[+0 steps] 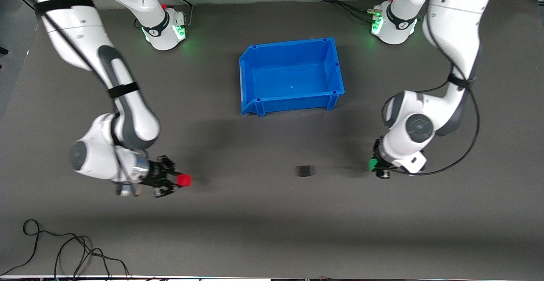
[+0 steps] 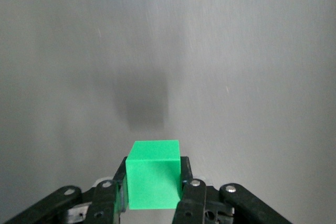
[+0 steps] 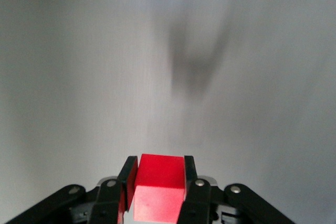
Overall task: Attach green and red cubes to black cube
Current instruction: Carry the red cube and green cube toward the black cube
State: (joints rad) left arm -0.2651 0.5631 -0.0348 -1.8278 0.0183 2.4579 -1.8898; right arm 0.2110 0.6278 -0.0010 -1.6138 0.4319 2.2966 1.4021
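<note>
Both coloured cubes are up off the worktop and the joining has not yet begun; this looks to me like the carry-in step, each arm bringing its piece toward the black cube, which sits alone on the worktop, nearer to the front camera than the blue bin and roughly between the two arms.

The right gripper hangs over the worktop toward the right arm's end, well apart from the black cube; its fingers are closed onto the red cube, one pad flat on each side face, the cube sticking out ahead of the tips; its shadow falls on the bare surface below, so I judge it is held in the air.

The left gripper is over the worktop toward the left arm's end, much closer to the black cube though still apart from it; its fingers are clamped on the green cube in the same way, with a shadow beneath.

What comes next, I'd say, is bringing each cube down level with the black one and pressing a free face squarely against its side, one from each end; the faces must meet flush, and the black cube, unheld, may slide if only one arm pushes.
</note>
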